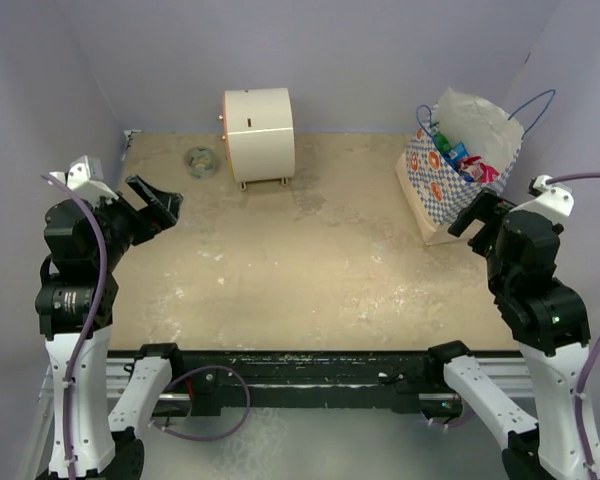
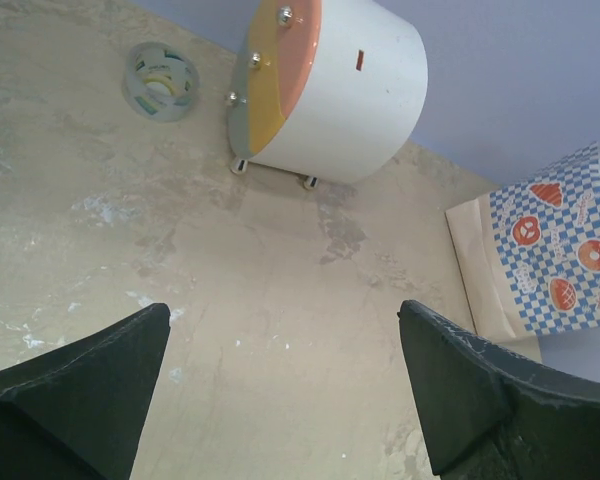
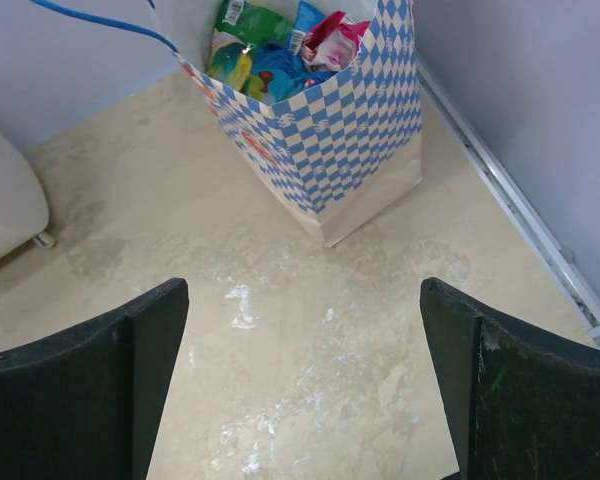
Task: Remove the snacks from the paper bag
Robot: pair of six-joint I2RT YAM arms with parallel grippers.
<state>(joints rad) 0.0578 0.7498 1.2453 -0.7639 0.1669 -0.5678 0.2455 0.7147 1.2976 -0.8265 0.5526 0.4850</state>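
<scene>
Well, the paper bag point(image 3: 330, 130) stands upright at the far right corner of the desk point(image 1: 310, 260) — its long side runs up and down, and its open mouth points up. It has blue-and-white checks with orange marks; any words are too small to read. Green, blue and pink snacks point(image 3: 270, 60) sit inside. The left claw point(image 2: 282, 310) and right claw point(image 3: 302, 285) are spread wide apart — holding nothing.
</scene>
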